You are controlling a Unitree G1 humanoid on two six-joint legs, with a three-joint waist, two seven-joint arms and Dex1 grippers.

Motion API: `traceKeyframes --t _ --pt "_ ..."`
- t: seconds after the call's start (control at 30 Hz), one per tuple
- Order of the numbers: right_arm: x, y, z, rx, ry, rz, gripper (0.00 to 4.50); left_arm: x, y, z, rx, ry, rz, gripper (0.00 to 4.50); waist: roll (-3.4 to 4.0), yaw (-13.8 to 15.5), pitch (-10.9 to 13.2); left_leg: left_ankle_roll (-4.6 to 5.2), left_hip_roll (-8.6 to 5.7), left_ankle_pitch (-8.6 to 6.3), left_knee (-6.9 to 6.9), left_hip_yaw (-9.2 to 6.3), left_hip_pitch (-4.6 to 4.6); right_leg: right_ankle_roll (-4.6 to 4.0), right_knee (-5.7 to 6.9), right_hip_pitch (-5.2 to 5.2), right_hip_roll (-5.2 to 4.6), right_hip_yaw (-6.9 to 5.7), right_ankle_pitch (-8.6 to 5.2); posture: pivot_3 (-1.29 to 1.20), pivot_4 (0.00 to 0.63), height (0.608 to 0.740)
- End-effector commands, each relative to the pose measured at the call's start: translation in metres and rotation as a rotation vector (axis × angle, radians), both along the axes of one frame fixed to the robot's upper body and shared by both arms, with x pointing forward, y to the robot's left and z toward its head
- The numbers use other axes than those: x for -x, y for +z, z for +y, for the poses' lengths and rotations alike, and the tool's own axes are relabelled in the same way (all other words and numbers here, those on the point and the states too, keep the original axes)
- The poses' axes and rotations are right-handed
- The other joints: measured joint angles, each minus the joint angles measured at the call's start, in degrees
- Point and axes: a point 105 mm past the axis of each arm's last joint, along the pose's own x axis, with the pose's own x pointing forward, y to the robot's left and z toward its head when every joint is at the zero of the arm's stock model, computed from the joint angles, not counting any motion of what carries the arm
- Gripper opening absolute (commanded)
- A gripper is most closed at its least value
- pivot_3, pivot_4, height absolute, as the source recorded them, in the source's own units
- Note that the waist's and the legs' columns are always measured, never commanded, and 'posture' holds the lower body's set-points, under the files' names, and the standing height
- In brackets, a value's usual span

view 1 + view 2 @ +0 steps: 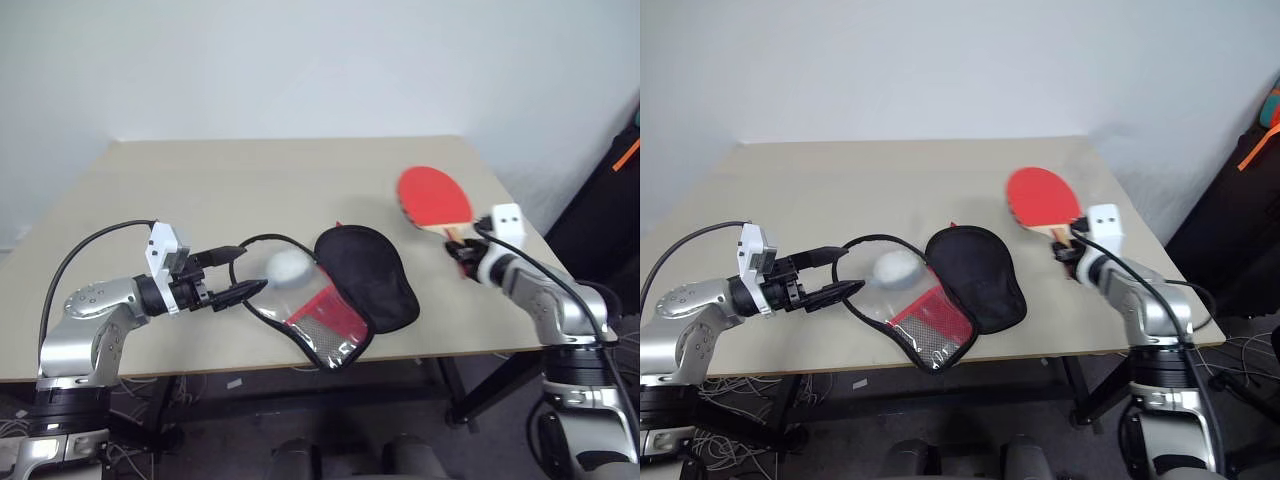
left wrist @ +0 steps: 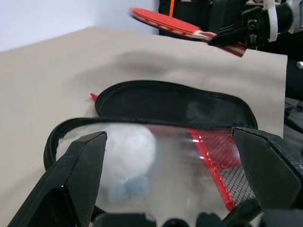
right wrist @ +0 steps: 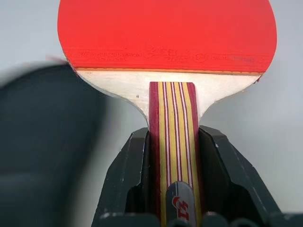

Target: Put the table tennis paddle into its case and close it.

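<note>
Right gripper (image 3: pixel 173 184) clamps the red-faced wooden paddle (image 1: pixel 434 196) by its striped handle above the table, while the left gripper (image 1: pixel 238 272), jaws spread, waits beside the open black-and-clear soft case (image 1: pixel 345 290), ready to steady it.

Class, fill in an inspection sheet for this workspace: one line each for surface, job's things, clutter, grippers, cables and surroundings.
Surface: beige table, bare apart from the items below.
Job's things: table tennis paddle held off the table by its handle, red face up; case lying open near the front edge, black half beside the clear half.
Clutter: white roundish lump under the clear half of the case.
Grippers: left gripper open, at the case's edge; right gripper shut on the paddle handle.
Cables: black cable looping along the left arm; another along the right arm.
Surroundings: pale wall behind; dark object with an orange strip at the right.
</note>
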Motion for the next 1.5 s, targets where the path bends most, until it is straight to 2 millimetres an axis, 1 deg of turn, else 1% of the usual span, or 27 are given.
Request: traceKeyframes --t 0.03,0.13,0.2,0.27,0.37,0.63,0.93,1.17,1.37,1.5 --pt "0.007 0.012 0.035 0.002 0.040 -0.027 1.11 -0.004 0.010 -0.004 -0.002 -0.015 -0.045 4.50 -0.01 0.18 0.00 -0.01 0.00 0.00 0.02 0.02 -0.01 -0.01 -0.01 0.00 -0.02 0.00 0.00 0.00 0.000 0.740" --pt "0.013 -0.003 0.058 0.006 0.059 0.021 1.11 -0.004 0.009 -0.005 0.000 -0.019 -0.044 4.50 -0.03 0.61 -0.01 -0.02 -0.11 -0.01 0.05 0.03 -0.12 -0.18 -0.09 0.00 -0.17 -0.06 0.11 0.00 0.000 0.740" --pt "0.015 -0.012 0.067 0.005 0.064 0.050 1.11 -0.004 0.009 -0.006 0.001 -0.020 -0.043 4.50 -0.05 0.58 -0.02 -0.02 -0.17 -0.01 0.07 0.01 -0.19 -0.23 -0.16 -0.01 -0.25 -0.11 0.14 0.00 0.000 0.740" --pt "0.017 -0.022 0.072 0.014 0.066 0.073 1.11 -0.003 0.009 -0.007 0.002 -0.020 -0.042 4.50 -0.05 0.52 -0.02 -0.02 -0.17 -0.01 0.07 0.03 -0.21 -0.24 -0.21 0.00 -0.26 -0.11 0.15 0.00 0.000 0.740" --pt "0.018 -0.033 0.070 0.045 0.058 0.094 1.11 -0.002 0.009 -0.005 0.001 -0.018 -0.041 4.50 -0.04 0.44 -0.02 -0.02 -0.16 -0.01 0.05 0.03 -0.20 -0.24 -0.17 -0.04 -0.24 -0.11 0.15 0.00 0.000 0.740" --pt "0.025 -0.059 0.056 0.113 0.047 0.154 1.11 -0.002 0.010 -0.003 -0.002 -0.006 -0.045 4.50 -0.04 0.45 -0.02 -0.03 -0.15 -0.01 0.03 0.02 -0.17 -0.23 -0.15 -0.04 -0.23 -0.13 0.14 0.00 0.000 0.740" --pt "0.029 -0.065 0.054 0.147 0.052 0.173 1.11 -0.003 0.010 -0.002 -0.002 -0.003 -0.045 4.50 -0.07 0.47 -0.04 -0.03 -0.15 -0.01 0.04 0.00 -0.15 -0.21 -0.17 0.00 -0.23 -0.14 0.13 0.00 0.000 0.740" --pt "0.039 -0.067 0.063 0.193 0.108 0.177 1.11 -0.006 0.010 -0.001 -0.003 -0.004 -0.047 4.50 -0.09 0.45 -0.04 -0.04 -0.15 -0.01 0.03 0.00 -0.13 -0.22 -0.18 0.00 -0.23 -0.15 0.09 0.00 0.000 0.740" --pt "0.039 -0.070 0.064 0.194 0.102 0.187 1.11 -0.006 0.010 0.000 -0.006 -0.005 -0.048 4.50 -0.10 0.45 -0.05 -0.04 -0.14 -0.01 0.02 0.00 -0.13 -0.22 -0.18 0.00 -0.23 -0.15 0.09 0.00 0.000 0.740" --pt "0.036 -0.068 0.066 0.189 0.096 0.188 1.11 -0.007 0.011 0.001 -0.008 -0.005 -0.050 4.50 -0.12 0.43 -0.06 -0.04 -0.14 -0.01 0.02 0.00 -0.12 -0.21 -0.19 0.00 -0.22 -0.15 0.09 0.00 0.000 0.740"
